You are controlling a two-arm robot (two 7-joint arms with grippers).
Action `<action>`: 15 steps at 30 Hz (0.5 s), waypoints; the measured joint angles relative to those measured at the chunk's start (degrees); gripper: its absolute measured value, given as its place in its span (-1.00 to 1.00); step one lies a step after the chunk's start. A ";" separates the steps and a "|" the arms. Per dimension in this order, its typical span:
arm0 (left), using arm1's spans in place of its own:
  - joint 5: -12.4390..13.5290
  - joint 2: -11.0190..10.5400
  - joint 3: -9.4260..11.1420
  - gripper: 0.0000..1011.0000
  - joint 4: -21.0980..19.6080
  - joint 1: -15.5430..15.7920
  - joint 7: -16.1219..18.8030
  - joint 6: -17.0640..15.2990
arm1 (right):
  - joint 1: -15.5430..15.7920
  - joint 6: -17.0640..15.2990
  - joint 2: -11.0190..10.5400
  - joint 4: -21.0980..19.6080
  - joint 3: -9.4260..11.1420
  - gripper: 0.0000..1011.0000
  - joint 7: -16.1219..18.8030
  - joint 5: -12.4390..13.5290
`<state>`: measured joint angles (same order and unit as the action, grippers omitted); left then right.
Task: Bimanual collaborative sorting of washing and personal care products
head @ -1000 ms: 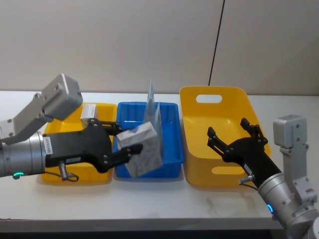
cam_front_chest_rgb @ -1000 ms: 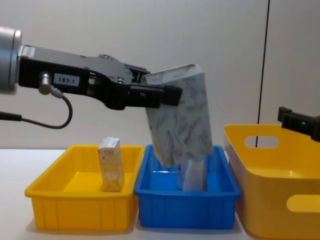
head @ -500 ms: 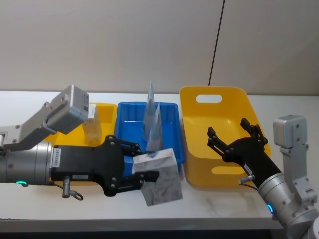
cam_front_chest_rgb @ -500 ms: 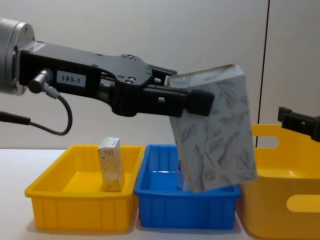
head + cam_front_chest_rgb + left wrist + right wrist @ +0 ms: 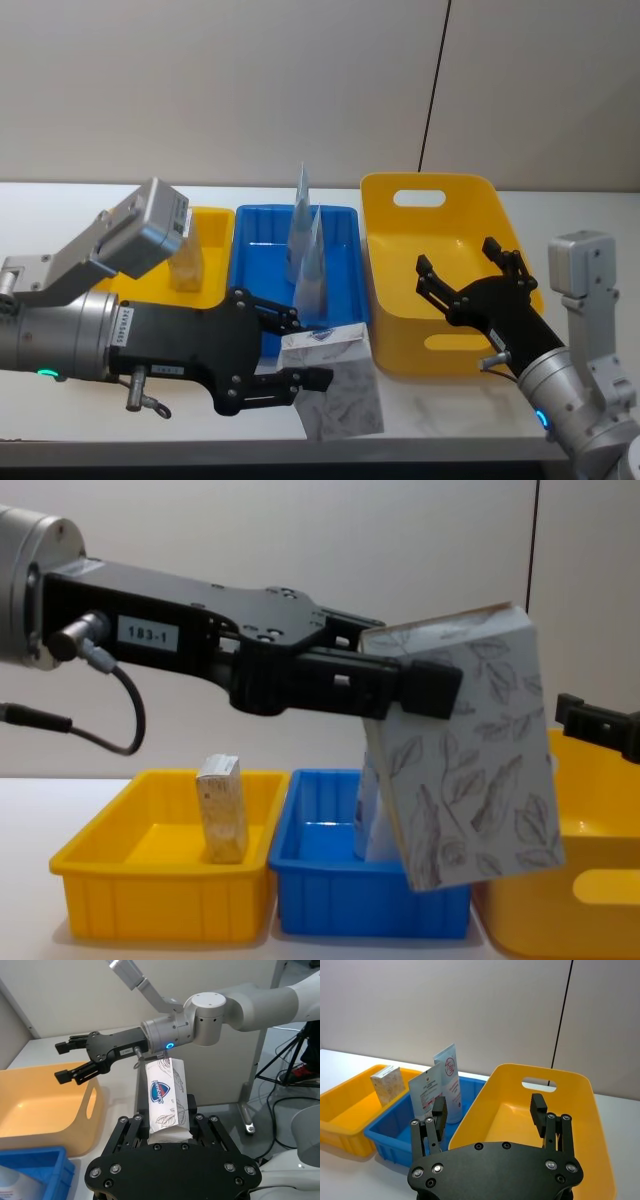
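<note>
The white leaf-printed pack (image 5: 342, 392) hangs in the air, tilted, above the near edge of the table (image 5: 450, 412). It sits just in front of the blue bin (image 5: 243, 270) and close to the near left corner of the large yellow bin (image 5: 382, 250). The left gripper (image 5: 302, 350) pinches it by its upper end, one finger on each broad face, so most of the pack hangs free beyond the fingers. Farther right, the right gripper (image 5: 466, 272) hovers over the large yellow bin with its fingers spread wide and nothing between them.

This looks like a hand-over, or a carry to the right bin. The pack is a card box, so the pinch should be firm without crushing it, and the travel to the right slow enough that the free end does not swing. It needs to pass over the yellow rim rather than clip it. If the right gripper takes it, it should close across the broad faces before the left lets go.

Two pale tubes (image 5: 305, 250) stand in the blue bin, and a tan speckled pack (image 5: 185, 262) stands in the left yellow bin (image 5: 215, 216).
</note>
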<state>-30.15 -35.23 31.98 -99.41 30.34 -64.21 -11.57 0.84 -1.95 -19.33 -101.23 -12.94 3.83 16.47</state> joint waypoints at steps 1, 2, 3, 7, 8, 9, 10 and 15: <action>-0.05 0.00 0.05 -0.29 0.01 0.04 -0.12 0.00 | 0.00 0.00 0.00 0.00 0.00 0.98 0.00 0.00; -0.15 0.01 0.16 -0.29 0.03 0.11 -0.34 0.00 | 0.00 0.00 0.00 0.00 0.00 0.98 0.00 0.00; -0.20 0.01 0.19 -0.29 0.04 0.15 -0.45 0.00 | 0.00 0.00 0.00 0.00 0.00 0.98 0.00 0.00; -0.41 0.03 0.38 -0.29 0.07 0.29 -0.86 0.00 | 0.00 0.00 0.00 0.00 0.00 0.98 0.00 0.00; -0.43 0.04 0.40 -0.29 0.08 0.32 -0.94 0.00 | 0.00 0.00 0.00 0.00 0.00 0.98 0.00 0.00; -0.46 0.04 0.42 -0.29 0.08 0.35 -1.00 0.00 | 0.00 0.00 0.00 0.00 0.00 0.98 0.00 0.00; -0.51 0.05 0.47 -0.29 0.09 0.38 -1.12 0.00 | 0.00 0.00 0.00 0.00 0.00 0.98 0.00 0.00; -0.67 0.07 0.61 -0.29 0.12 0.49 -1.43 0.00 | -0.03 -0.09 -0.06 -0.03 0.00 0.98 0.34 0.04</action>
<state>-30.82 -35.17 32.59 -99.29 30.83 -65.64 -11.57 0.80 -2.04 -19.39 -101.25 -12.94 4.16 16.50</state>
